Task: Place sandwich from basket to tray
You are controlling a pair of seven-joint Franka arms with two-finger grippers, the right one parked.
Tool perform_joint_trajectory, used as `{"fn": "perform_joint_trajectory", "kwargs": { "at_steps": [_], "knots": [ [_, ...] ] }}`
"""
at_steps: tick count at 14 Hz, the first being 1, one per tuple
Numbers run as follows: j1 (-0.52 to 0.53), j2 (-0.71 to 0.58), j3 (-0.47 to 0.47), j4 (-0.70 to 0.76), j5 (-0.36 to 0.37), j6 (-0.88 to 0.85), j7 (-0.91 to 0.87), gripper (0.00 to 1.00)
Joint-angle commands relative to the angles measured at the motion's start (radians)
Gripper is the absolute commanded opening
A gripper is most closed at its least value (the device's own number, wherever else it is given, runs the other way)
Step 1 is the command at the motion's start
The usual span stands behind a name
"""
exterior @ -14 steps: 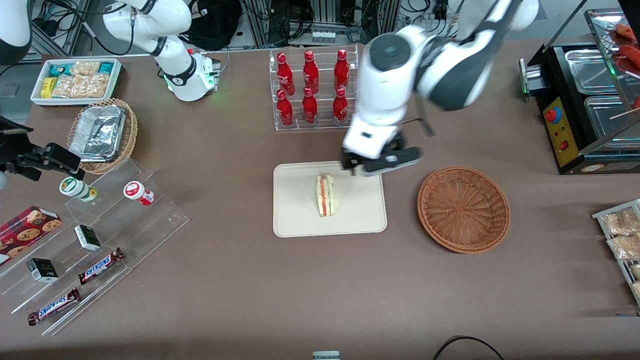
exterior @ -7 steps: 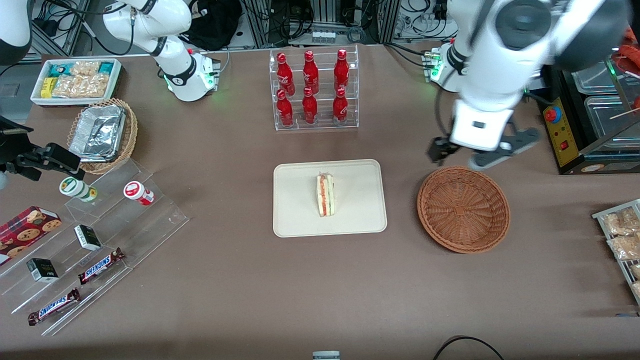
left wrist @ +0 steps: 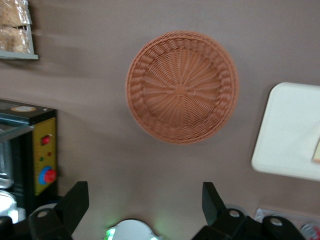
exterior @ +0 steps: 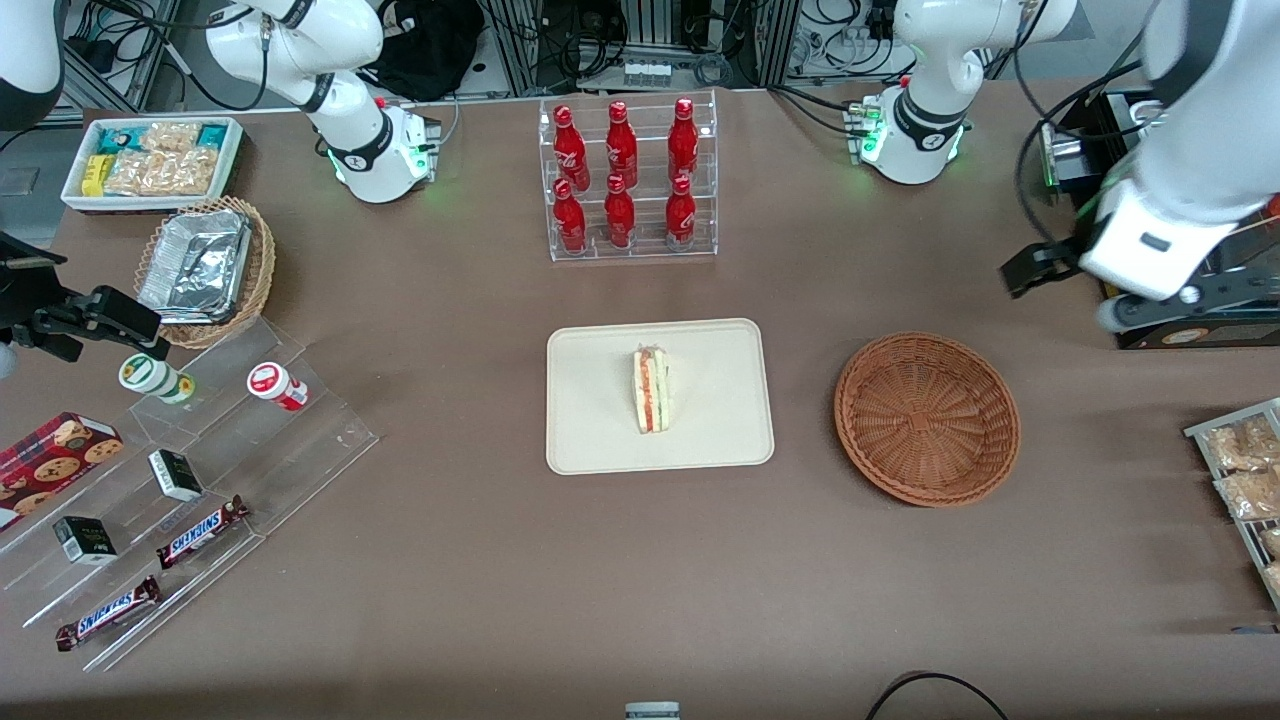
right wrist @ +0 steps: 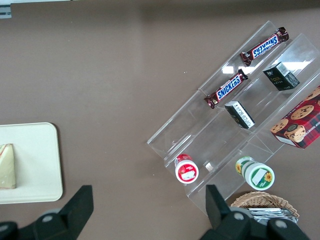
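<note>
The sandwich [exterior: 651, 390] lies on its side in the middle of the cream tray [exterior: 720, 430], its pink and green filling edge showing. The parked arm's wrist view shows the sandwich [right wrist: 7, 167] on the tray [right wrist: 35, 160] too. The reddish-brown basket [exterior: 927, 418] beside the tray holds nothing. My left gripper [exterior: 1075, 290] hangs open and empty, high above the table, toward the working arm's end and farther from the front camera than the basket. Its wrist view looks down on the basket [left wrist: 182, 87] and a corner of the tray [left wrist: 290, 135], with the gripper [left wrist: 145, 200] wide open.
A clear rack of red bottles [exterior: 630, 180] stands farther back than the tray. A black warming machine [exterior: 1160, 200] sits close by my gripper. Snack packets [exterior: 1240, 470] lie at the working arm's end. An acrylic stand with candy bars [exterior: 190, 480] and a foil-filled basket [exterior: 205, 265] are toward the parked arm's end.
My gripper has swung away from the tray's edge, past the basket, toward the working arm's end. The sandwich stays on the tray.
</note>
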Motion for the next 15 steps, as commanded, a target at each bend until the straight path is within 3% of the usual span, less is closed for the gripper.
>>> {"fn": "perform_joint_trajectory", "kwargs": {
  "at_steps": [1,8,11,15],
  "knots": [
    [0.037,-0.024,-0.010,0.009,-0.043,-0.037,0.112,1.00],
    [-0.038,0.004,0.041,0.049,-0.027,-0.031,0.133,1.00],
    [-0.037,-0.007,0.080,0.047,-0.022,-0.025,0.262,1.00],
    [-0.037,-0.001,0.088,0.058,-0.031,-0.013,0.256,1.00]
  ]
}}
